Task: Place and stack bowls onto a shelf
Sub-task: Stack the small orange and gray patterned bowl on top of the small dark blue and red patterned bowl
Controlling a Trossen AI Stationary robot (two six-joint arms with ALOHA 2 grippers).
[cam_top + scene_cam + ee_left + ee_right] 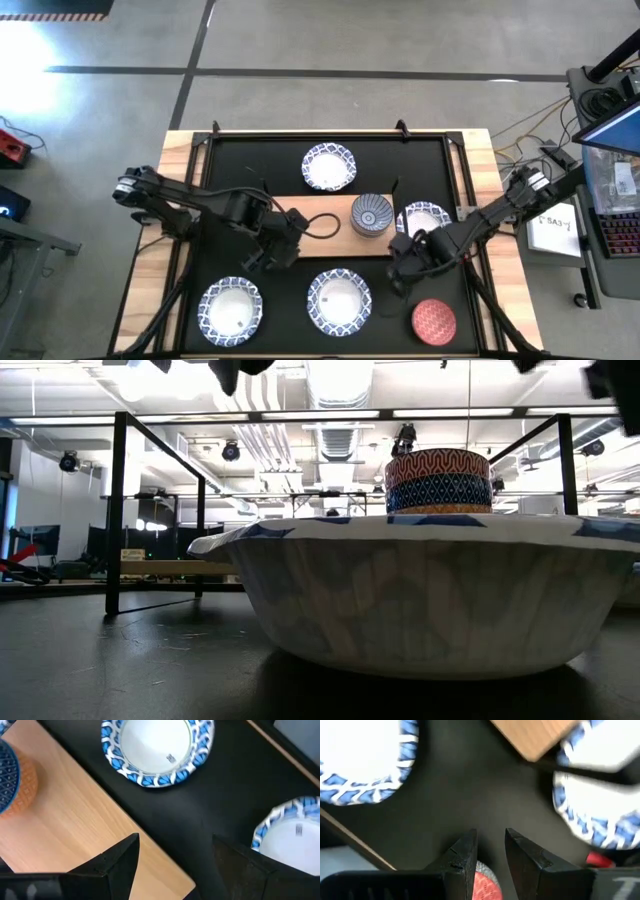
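Overhead, the shelf lies mid-worktop, carrying a stack of small bowls at its right part. Four wide patterned bowls, such as one behind it, ring the shelf. Nearby, the left gripper hovers, fingers spread and empty. The right gripper, fingers slightly parted and empty, hangs over the speckled red bowl.

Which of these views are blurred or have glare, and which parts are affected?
High view: a bright patch of glare on the floor at the upper left; the table is evenly lit. Low view: a wide bowl close to the camera fills the frame, and the ceiling lights are bright. Right wrist view: the wide bowls and the red bowl look soft. Left wrist view: sharper, with the shelf clear.
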